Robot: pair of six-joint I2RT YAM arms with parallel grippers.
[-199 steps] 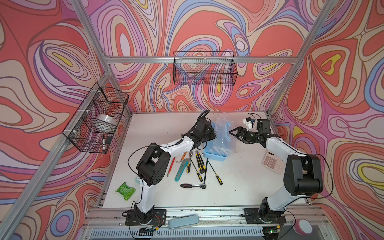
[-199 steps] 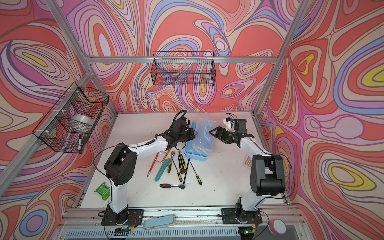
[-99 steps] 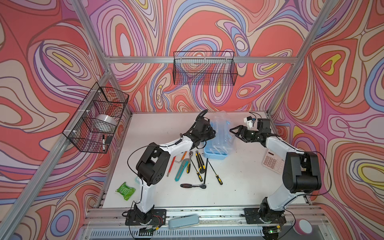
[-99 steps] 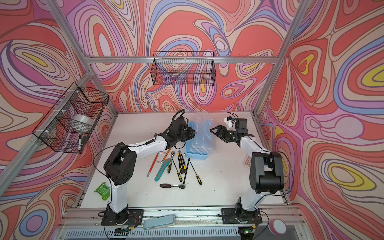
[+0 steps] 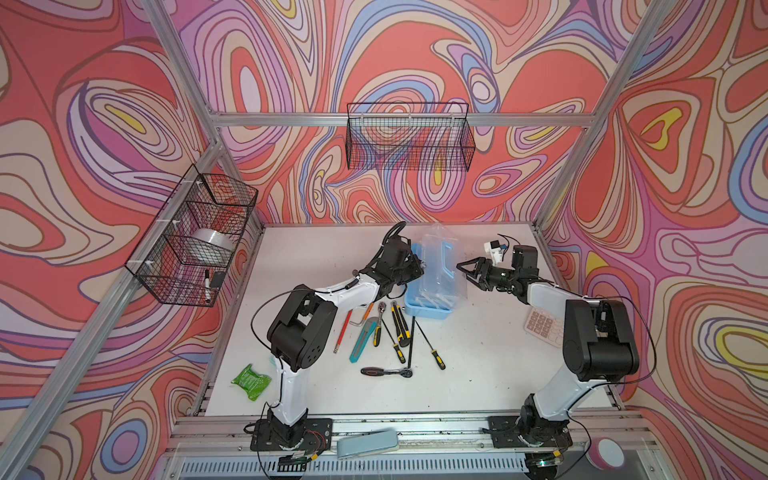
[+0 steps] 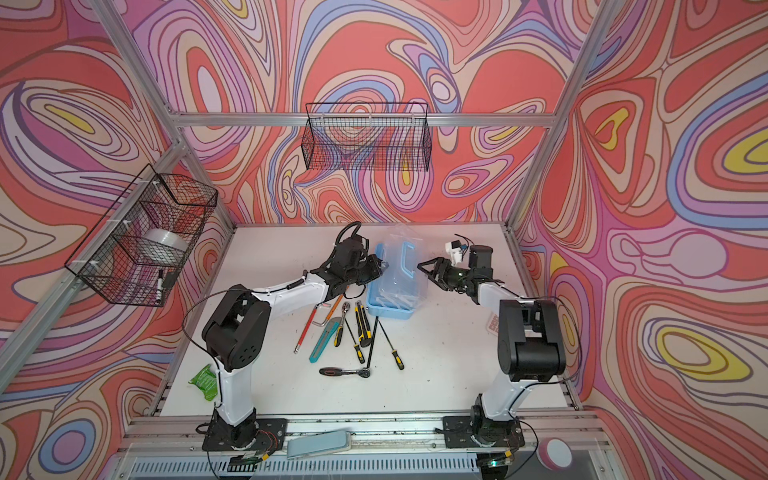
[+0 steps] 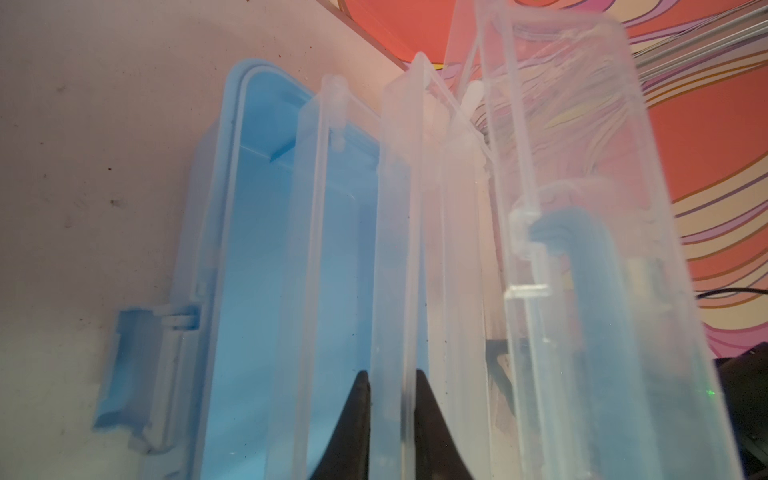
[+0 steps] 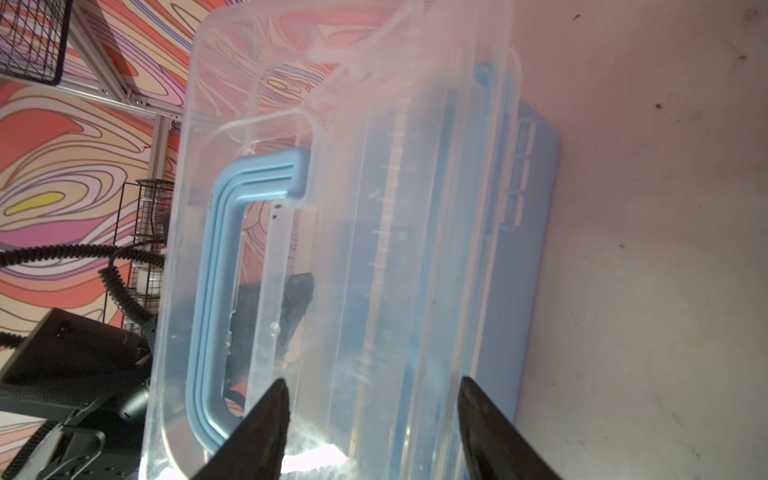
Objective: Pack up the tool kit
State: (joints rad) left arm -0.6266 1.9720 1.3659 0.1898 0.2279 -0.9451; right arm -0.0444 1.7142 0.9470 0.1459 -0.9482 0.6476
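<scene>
In both top views the tool kit case [image 5: 428,309] was noted mid-table, lid [image 5: 440,253] raised, tools [image 5: 395,328] beside it.
Left wrist: left gripper [image 7: 390,374] was clamped on the clear tray [image 7: 395,249].
Right wrist: right gripper [image 8: 374,382], lately narrowed yet unclosed, was set astride the lid; packing judged unstarted.

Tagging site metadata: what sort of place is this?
Probably a robot data-collection cell, not a working shop: a silver aluminium-extrusion frame, swirling red-and-purple printed backdrop walls, and two white-and-black robot arms bolted in front of a white tabletop.
</scene>
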